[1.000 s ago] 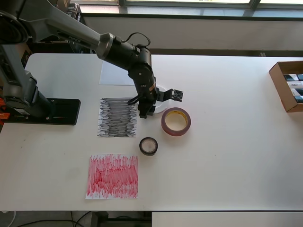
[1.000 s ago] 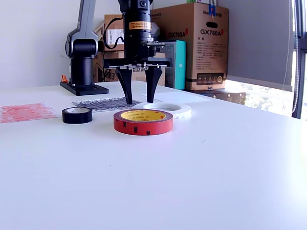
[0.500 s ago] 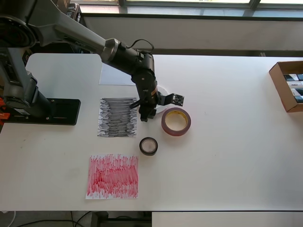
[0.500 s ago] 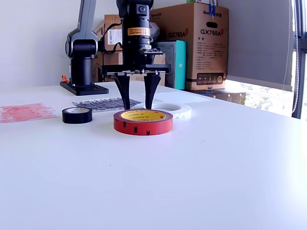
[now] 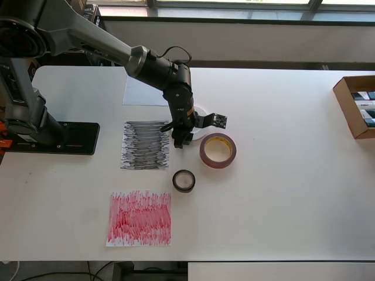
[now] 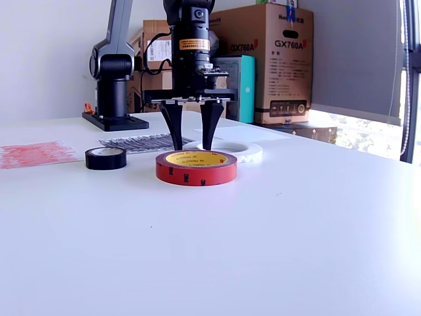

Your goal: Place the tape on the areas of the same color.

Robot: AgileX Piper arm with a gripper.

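The maroon tape roll (image 5: pixel 218 150) (image 6: pixel 196 167) lies flat on the white worktop (image 5: pixel 281 175) (image 6: pixel 263 250), and I use it as the landmark. In the overhead view the gripper (image 5: pixel 180 138) (image 6: pixel 193 138) stands just to the left of this roll, pointing down, and its two dark fingers (image 6: pixel 175 129) are spread apart and hold nothing. In the exterior view the fingertips hang behind the roll, close to the worktop.

The white tape roll (image 5: pixel 201 111) (image 6: pixel 230 151) lies just behind the maroon roll in the exterior view; in the overhead view it is above the maroon roll and mostly hidden under the arm. The small black tape roll (image 5: pixel 184 181) (image 6: pixel 106 158) lies near the maroon roll, below it and to the left in the overhead view.

In the overhead view, the sheet with black scribble (image 5: pixel 145 145) (image 6: pixel 141 142) is to the left of the maroon roll, beyond the gripper. The sheet with red scribble (image 5: pixel 140 218) (image 6: pixel 36 153) is further away, to the lower left. The plain white sheet (image 5: pixel 142 93) is to the upper left, partly under the arm. No roll rests on any sheet
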